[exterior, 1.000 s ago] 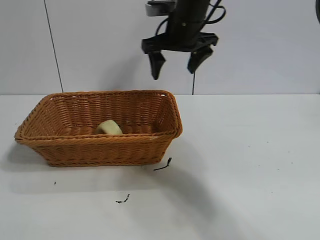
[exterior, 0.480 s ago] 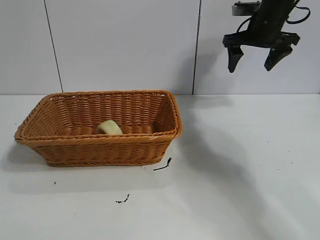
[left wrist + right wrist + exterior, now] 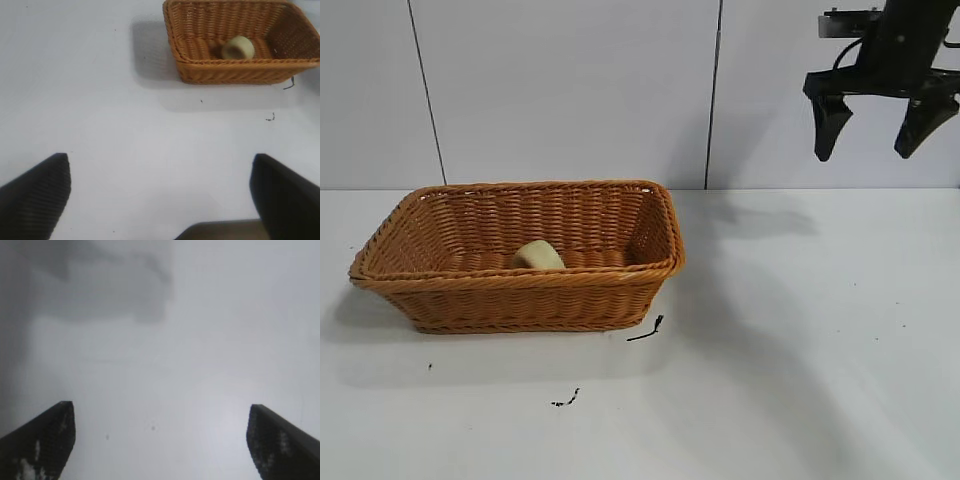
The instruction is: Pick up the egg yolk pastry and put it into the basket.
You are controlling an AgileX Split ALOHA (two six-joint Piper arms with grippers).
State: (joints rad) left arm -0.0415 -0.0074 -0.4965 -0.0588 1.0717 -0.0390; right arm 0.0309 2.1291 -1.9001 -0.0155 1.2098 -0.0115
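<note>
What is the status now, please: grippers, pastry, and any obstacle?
Right gripper open, empty, high over the table's right side. Left gripper open, empty, away from the basket. Pastry lies in the basket. Nothing in the way.

No legible text, labels, brand marks, numbers or signs in any view. The basket (image 3: 520,257) shows plain wicker weave only. The table (image 3: 800,350) surface carries a few small dark specks and two short dark squiggles near the basket's front corner; these are marks, not characters. The wall panels (image 3: 570,90) behind are blank.
</note>
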